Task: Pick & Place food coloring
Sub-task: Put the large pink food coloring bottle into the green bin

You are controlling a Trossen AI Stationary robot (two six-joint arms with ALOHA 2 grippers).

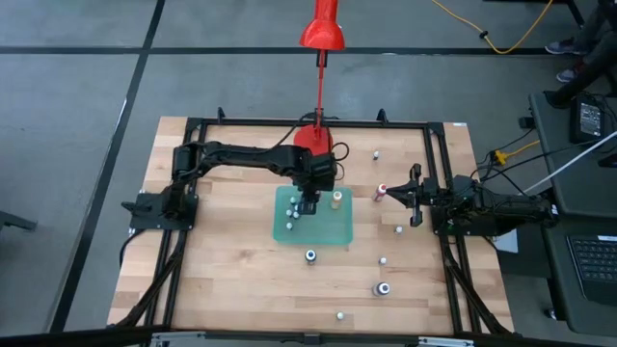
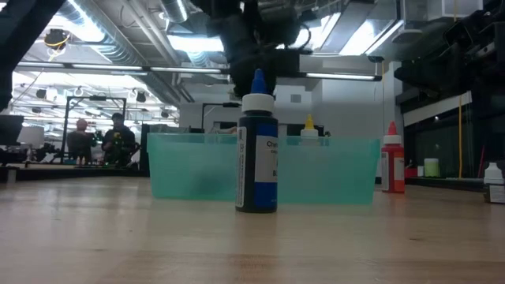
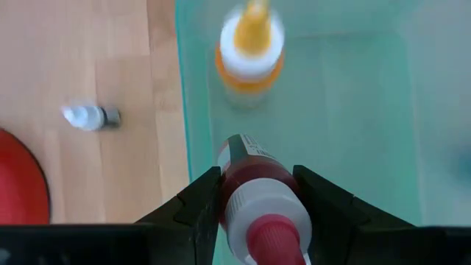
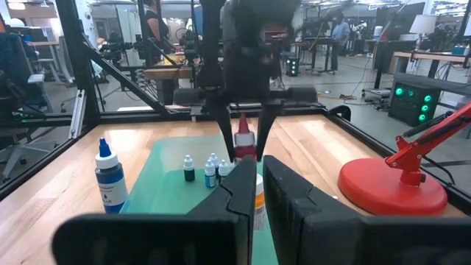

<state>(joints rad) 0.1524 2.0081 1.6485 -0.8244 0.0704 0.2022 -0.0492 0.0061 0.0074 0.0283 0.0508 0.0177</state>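
Note:
My left gripper (image 1: 308, 203) is over the far part of the green tray (image 1: 328, 234), shut on a red food coloring bottle (image 3: 254, 193) with a white collar and a red cap. Inside the tray a yellow-capped bottle (image 3: 252, 50) stands upright, and several tiny bottles (image 4: 210, 171) stand on the tray floor. A blue bottle (image 2: 257, 150) stands on the table at the tray's near side. My right gripper (image 4: 259, 177) waits toward the table's right, fingers together. A red bottle (image 1: 382, 191) stands just in front of it. My left gripper pinches the red bottle's body just under its white collar (image 3: 243, 177), one finger (image 3: 193, 210) on either side. The fingers come from above, pointing down. The bottle is upright with its cap toward the wrist. Its lower end (image 3: 237, 146) is above the tray floor, just inside the far wall.
The red lamp's round base (image 1: 313, 138) sits just beyond the tray's far edge. A small bottle (image 3: 90, 116) stands on the wood to the right of the lamp, beyond the tray. More bottles are scattered on the table's near-right part (image 1: 383, 288), (image 1: 339, 315). People stand in the room behind.

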